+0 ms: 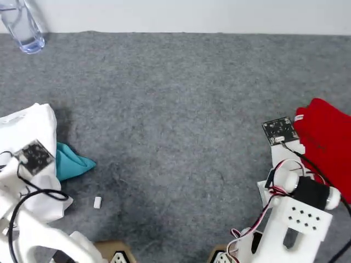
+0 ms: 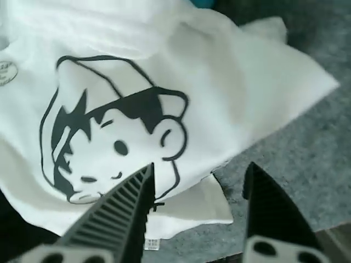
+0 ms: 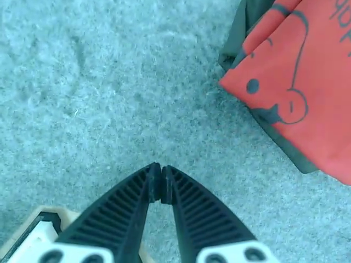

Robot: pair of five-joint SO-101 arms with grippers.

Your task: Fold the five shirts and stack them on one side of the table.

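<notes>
Left wrist view shows us the left hand (image 2: pixel 200 171) spread wide over the white shirt (image 2: pixel 219 82) on the worktop (image 2: pixel 312 148); we judge it light and limp, best pinched at its hem edge.

A white printed cotton shirt (image 1: pixel 33 123) lies bunched at the left edge of the grey carpeted tabletop (image 1: pixel 175 109), and a teal folded shirt (image 1: pixel 71 163) touches its right side. A small white tab (image 1: pixel 97 202) lies near the teal shirt, closer to the arms. A red printed shirt (image 1: pixel 329 137) lies at the right edge, on a dark cloth (image 3: pixel 238 38). A clear plastic bottle (image 1: pixel 22 27) stands in the far left corner. The left tool (image 2: pixel 200 170) hangs over the white shirt's edge, and the right tool (image 3: pixel 160 175) hangs over bare tabletop beside the red shirt.
</notes>
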